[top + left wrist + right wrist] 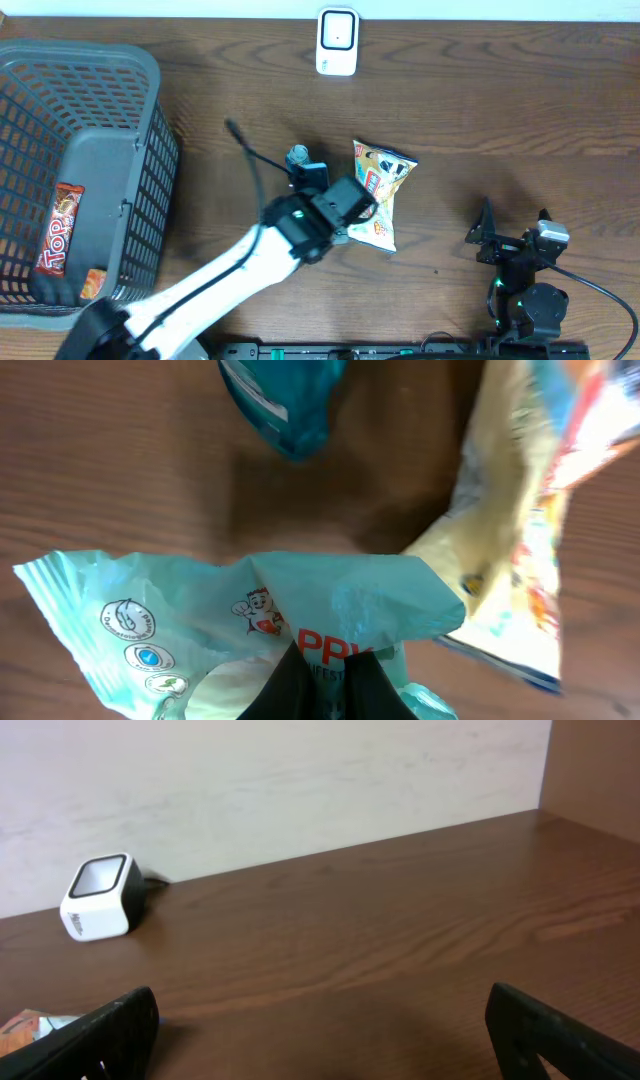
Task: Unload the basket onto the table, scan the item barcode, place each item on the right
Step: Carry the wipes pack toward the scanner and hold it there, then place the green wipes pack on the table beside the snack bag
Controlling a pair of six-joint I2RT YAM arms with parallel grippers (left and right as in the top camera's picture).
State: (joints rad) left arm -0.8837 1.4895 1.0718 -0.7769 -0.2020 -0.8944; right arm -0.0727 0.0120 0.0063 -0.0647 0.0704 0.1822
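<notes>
A mint-green packet with red letters and round icons fills the lower half of the left wrist view. My left gripper is shut on its folded edge; from overhead the left gripper covers most of it. A yellow snack bag lies just right of that gripper, and the snack bag also shows at the right of the wrist view. The white barcode scanner stands at the far edge of the table; the scanner faces the right wrist camera. My right gripper rests open and holds nothing, at the front right.
A grey plastic basket at the left holds a red Top bar. A small darker teal packet lies just beyond the left gripper. A white wall backs the table.
</notes>
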